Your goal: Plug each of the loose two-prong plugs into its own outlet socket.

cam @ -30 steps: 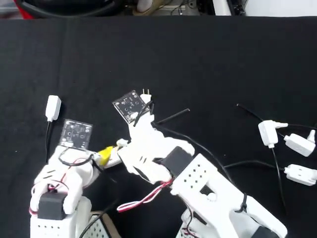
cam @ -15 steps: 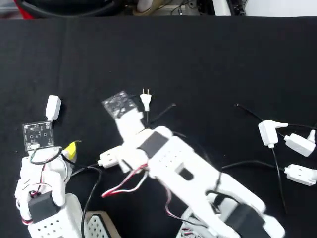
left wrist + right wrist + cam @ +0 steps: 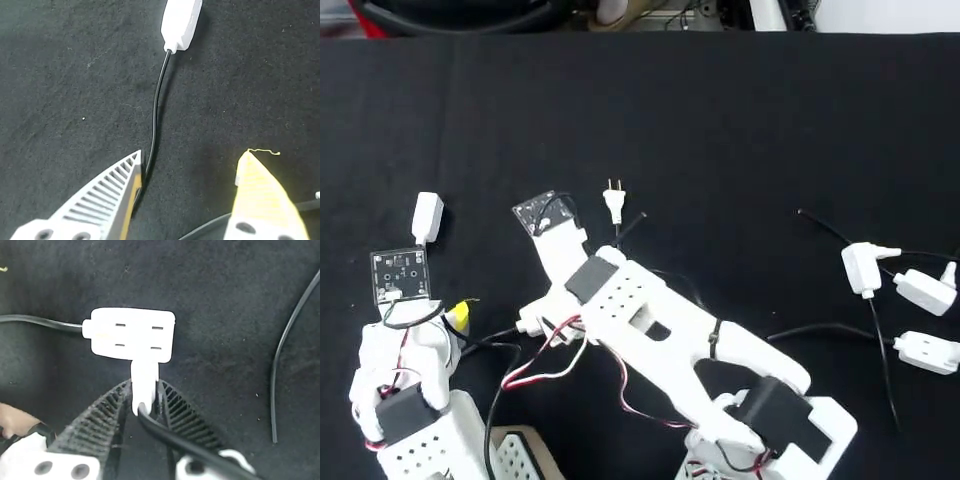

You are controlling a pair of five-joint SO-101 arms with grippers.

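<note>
at the upper left of the high view a white outlet block lies on the black worktop (image 3: 740,120), its cord (image 3: 157,110) trailing back to the left hand (image 3: 192,153); that hand hangs there with fingers well apart, holding nothing, placed, we judge, to take this block next; the right hand (image 3: 144,391) is clamped on a plug (image 3: 145,371), whose nose touches the edge of another outlet block (image 3: 132,335), gripped by its tail, we judge, so it goes in straight; we cannot tell whether it is seated; the four slots on the block's face hold nothing; near the centre a two-prong plug (image 3: 614,200) lies loose; three white pieces (image 3: 923,290) sit at the right edge.
</note>
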